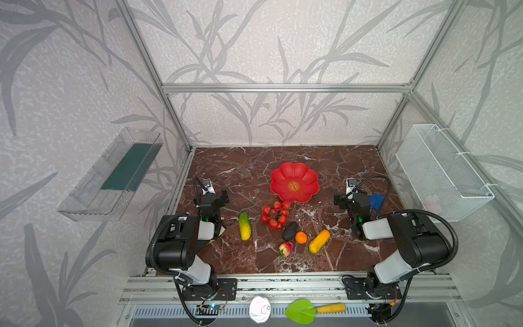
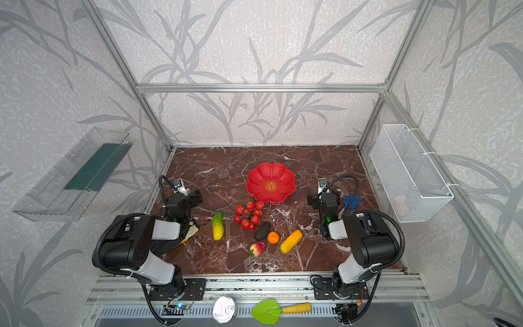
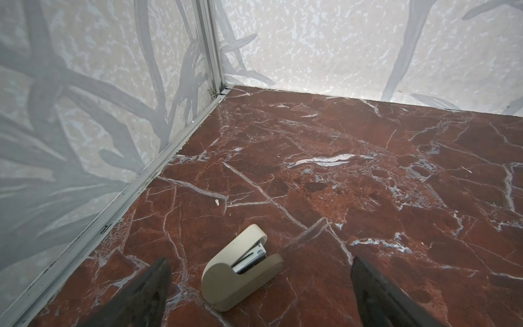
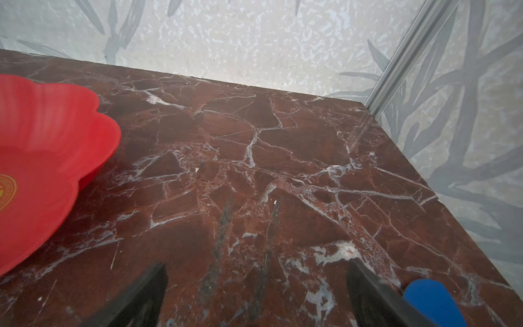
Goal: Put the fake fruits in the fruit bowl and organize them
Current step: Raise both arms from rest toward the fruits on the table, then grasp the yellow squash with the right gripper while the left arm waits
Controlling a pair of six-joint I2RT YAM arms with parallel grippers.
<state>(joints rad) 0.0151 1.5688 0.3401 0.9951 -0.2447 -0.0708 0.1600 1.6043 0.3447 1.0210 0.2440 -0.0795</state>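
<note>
Top views show you nothing done yet: the fruit bowl [image 1: 283, 175] stands empty and all six fake fruits [image 1: 274, 215] lie on the table [image 1: 226, 175] near it. Wrist views show your left gripper [image 3: 260, 260] and right gripper [image 4: 257, 263] spread wide, empty.

Your red scalloped fruit bowl [image 1: 283, 175] sits upright mid-bench [image 1: 226, 170]. All six fruits lie outside it. The red ball cluster [image 1: 275, 214] is near its rim and the green-yellow oblong [image 1: 244, 226] lies further left. The dark avocado [image 1: 290, 231] is just beside the small orange [image 1: 301, 237], with the yellow-orange oblong [image 1: 319, 241] to the right and the strawberry-like fruit [image 1: 286, 249] frontmost.
</note>
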